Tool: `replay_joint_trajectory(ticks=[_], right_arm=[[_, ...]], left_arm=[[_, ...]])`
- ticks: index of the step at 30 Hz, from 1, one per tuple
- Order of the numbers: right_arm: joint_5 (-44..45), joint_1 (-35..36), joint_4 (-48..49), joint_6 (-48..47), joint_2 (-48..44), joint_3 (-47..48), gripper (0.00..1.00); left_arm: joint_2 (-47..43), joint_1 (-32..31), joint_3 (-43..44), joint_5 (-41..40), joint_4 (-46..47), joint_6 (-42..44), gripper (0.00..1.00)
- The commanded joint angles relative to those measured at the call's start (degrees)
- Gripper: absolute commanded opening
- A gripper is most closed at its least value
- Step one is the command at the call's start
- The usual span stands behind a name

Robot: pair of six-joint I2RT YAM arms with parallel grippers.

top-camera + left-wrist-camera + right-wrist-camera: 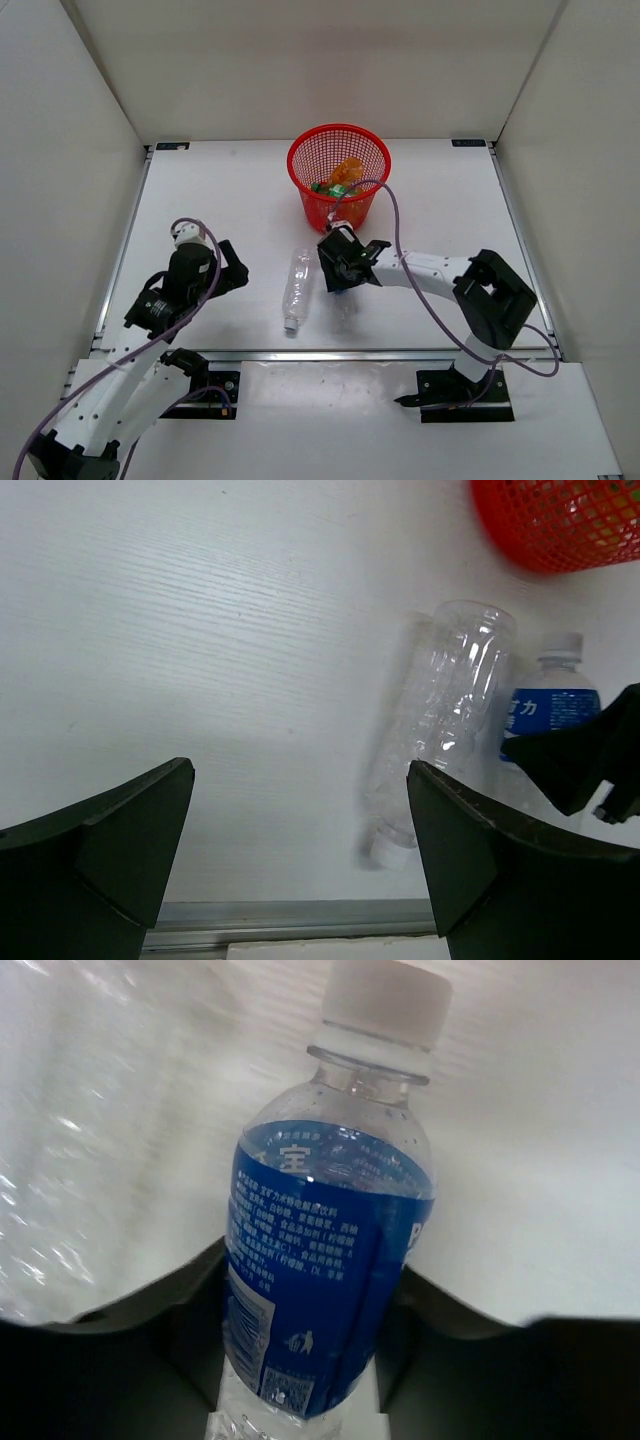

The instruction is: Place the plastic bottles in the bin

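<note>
Stage: late; only two bottles show outside the bin
Done: the bin (318, 212) stands at the far centre of the worktop (220, 190) and holds at least an orange bottle (348, 172) and a green bottle (322, 187); the full count cannot be read through the mesh
In hand: the blue-labelled bottle (330, 1260) sits deep between the fingers of the right tool (338, 272), cap pointing away from the wrist; the fingers lie against both sides of the label, so it is judged to be pinched
Left over: the plain clear bottle (298, 288) lies on its side, cap towards the near edge, just beside the blue-labelled bottle on its left; whether the two touch cannot be told
Left tool: the left tool (300, 850) is spread wide and holds nothing, over bare worktop to the left of the plain clear bottle
Remaining work: judged as carrying and dropping the blue-labelled bottle, then picking and dropping the plain clear bottle
Edges: enclosure walls (70, 150) close the left, right and far sides; a metal rail (300, 915) marks the near edge, near the plain clear bottle's cap
Room: nothing lies between the right tool and the bin, which is near; the bin mouth is much wider than a bottle; the right tool is judged to need height to pass the rim
Hazard: the right arm's cable (395, 225) loops close past the bin's near-right rim and could catch on it
</note>
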Motion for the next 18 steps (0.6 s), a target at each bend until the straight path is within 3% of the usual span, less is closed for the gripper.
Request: replay_joint_trajectory(ticks=[1,4,7,9,11,14,18], right_arm=[[6.3,-0.7,-8.8,3.6,-8.4,-2.0,0.24],[8.4,-4.5,-16.8,4.6,-18.3,-3.6,0.22],[4.3,-18.5,-21.6,-0.5,-27.6,-2.7,0.22],[-2.1,-26.2,-19.8,-9.5,-31.1,1.9,0.23],[-1.7,-29.4,-17.6,-14.9,-29.4,12.8,0.24],[-1.3,-28.1,-13.0,-24.0,-21.6,27.7,0.25],[-10.6,-27.2,-3.2,-26.5,-10.2,39.8,0.32]], left_arm=[[2.2,-0.5,0.5,2.5,0.8,1.1,0.99],[5.1,-1.6,0.7,3.6,2.5,2.2,0.98],[8.3,-1.8,0.4,6.8,4.8,4.7,0.99],[10.5,-2.4,0.9,8.6,6.5,5.3,0.99],[13.9,-3.2,1.7,8.5,7.6,5.6,0.99],[15.6,-3.2,2.3,9.9,9.6,5.4,0.98],[16.8,-3.4,2.4,10.9,10.8,5.4,0.99]])
